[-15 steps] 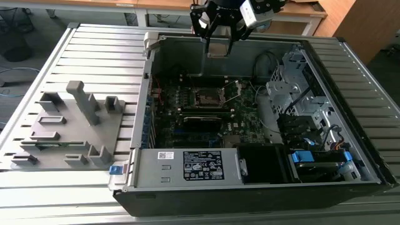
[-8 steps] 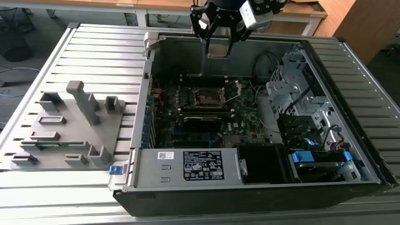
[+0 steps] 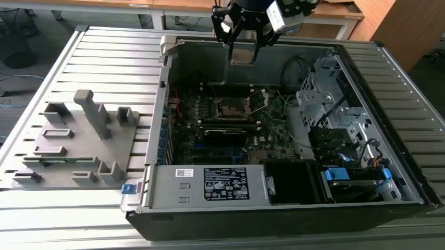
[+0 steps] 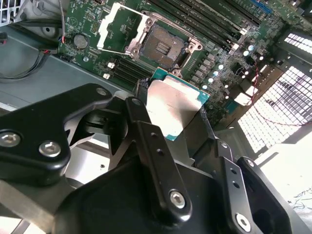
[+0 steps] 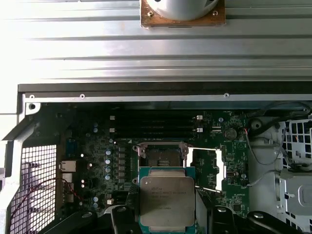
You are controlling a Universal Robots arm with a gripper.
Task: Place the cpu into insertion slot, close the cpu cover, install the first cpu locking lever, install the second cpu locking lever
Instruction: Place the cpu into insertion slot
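My gripper point(image 3: 243, 49) hangs above the back of the open computer case, shut on the cpu point(image 3: 243, 54). In both wrist views the black fingers point(image 4: 146, 126) clamp two opposite edges of the cpu point(image 4: 173, 109), its silvery-grey top facing the first wrist camera point(image 5: 167, 202). The insertion slot point(image 3: 230, 108) lies uncovered on the green board below the chip, a dark square socket point(image 4: 163, 46) with a metal rim point(image 5: 162, 156). The cpu cover point(image 4: 122, 29), a thin silvery frame point(image 5: 207, 168), stands swung open beside the socket point(image 3: 259, 101).
A labelled power-supply box point(image 3: 208, 185) fills the case's near side. A metal drive cage point(image 3: 334, 99) with cables stands on the exterior view's right. Long black memory slots point(image 5: 156, 124) run beside the socket. A grey fixture tray point(image 3: 76, 140) rests on the slatted table at the exterior view's left.
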